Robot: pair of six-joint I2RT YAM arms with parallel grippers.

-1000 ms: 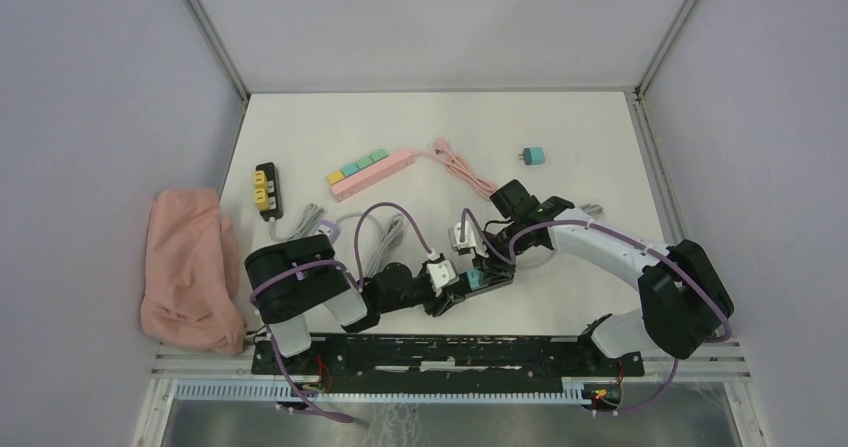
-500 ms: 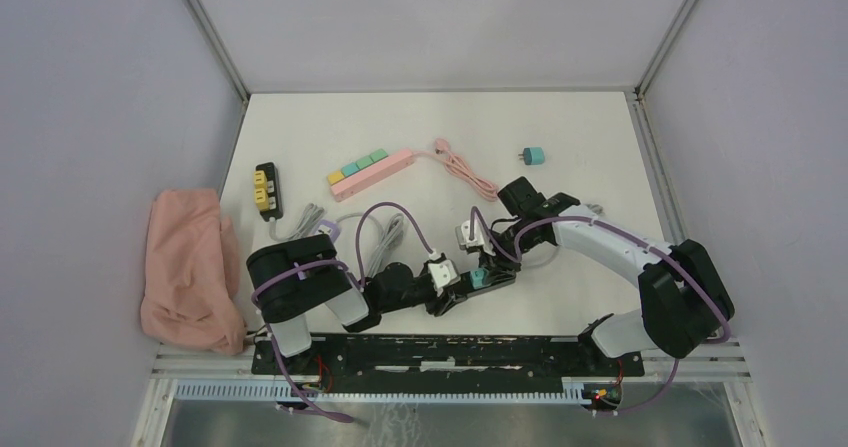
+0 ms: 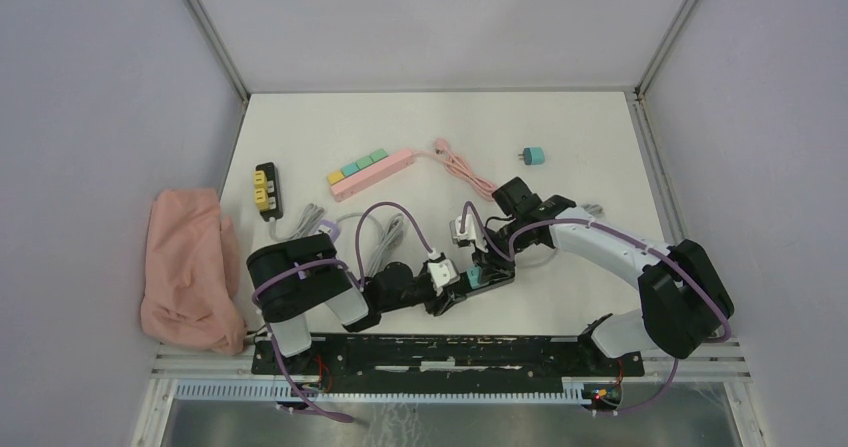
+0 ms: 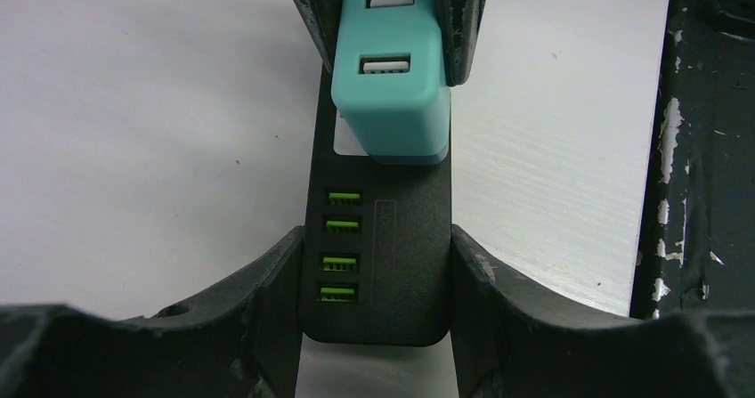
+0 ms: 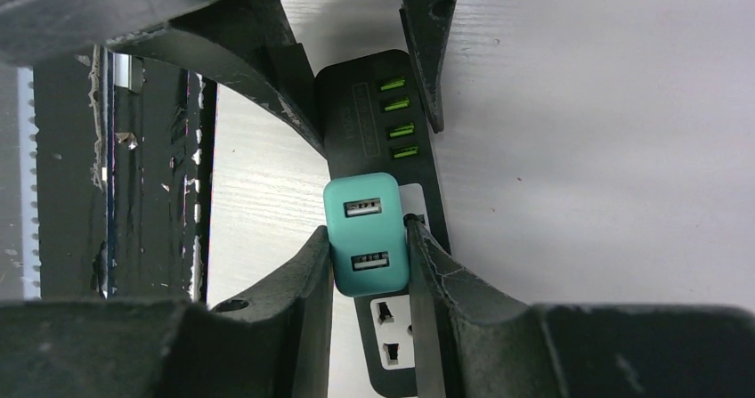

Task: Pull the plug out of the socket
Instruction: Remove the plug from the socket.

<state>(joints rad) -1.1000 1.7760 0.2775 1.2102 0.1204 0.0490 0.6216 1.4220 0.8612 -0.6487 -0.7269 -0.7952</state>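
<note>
Right end effector [image 5: 367, 245] nudged left, clamped on plug [image 5: 365, 224]; left end effector [image 4: 376, 248] grips socket [image 4: 405, 273].

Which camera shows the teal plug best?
Right wrist: the whole teal plug shows, clamped between the right jaws on the black strip. Left wrist shows it larger but crops its far end. In top external the arms mostly hide it.

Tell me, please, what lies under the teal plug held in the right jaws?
The black power strip, with a sliver of its white socket face showing beside the teal plug. Its prongs and the socket holes are covered.
</note>
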